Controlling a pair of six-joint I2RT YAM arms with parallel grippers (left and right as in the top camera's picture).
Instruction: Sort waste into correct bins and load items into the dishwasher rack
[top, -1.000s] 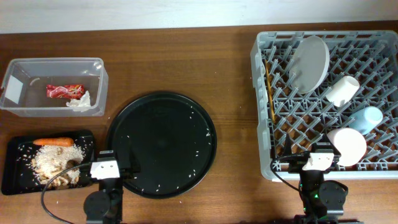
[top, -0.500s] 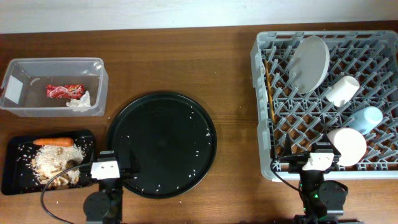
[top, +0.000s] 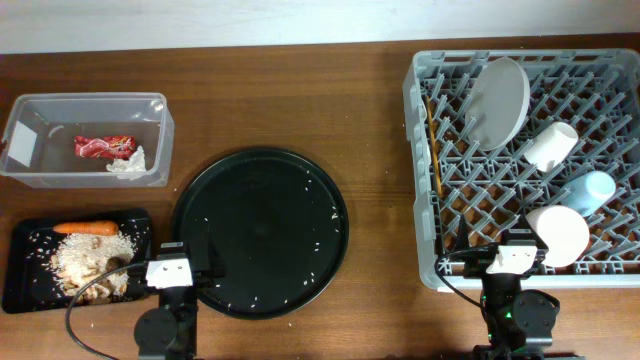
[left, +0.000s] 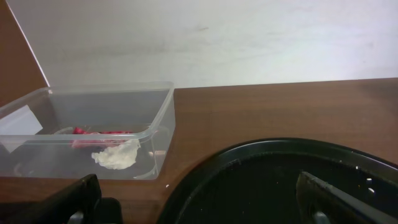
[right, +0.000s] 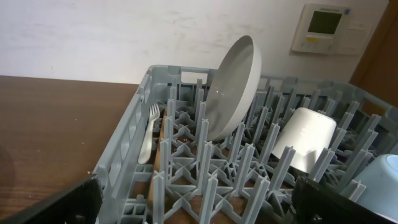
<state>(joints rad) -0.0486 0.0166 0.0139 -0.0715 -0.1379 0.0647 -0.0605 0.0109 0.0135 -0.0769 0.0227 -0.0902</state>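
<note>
The grey dishwasher rack holds a white plate, a white cup, a pale blue cup, a white bowl and wooden chopsticks. The right wrist view shows the plate, a white fork and the white cup. The clear tub holds a red wrapper and a white tissue. The black tray holds a carrot, rice and brownish scraps. My left gripper and right gripper are open and empty at the table's front.
A large round black tray with a few stray rice grains lies between the bins and the rack. It fills the lower part of the left wrist view, with the clear tub behind it. A wall unit hangs behind the rack.
</note>
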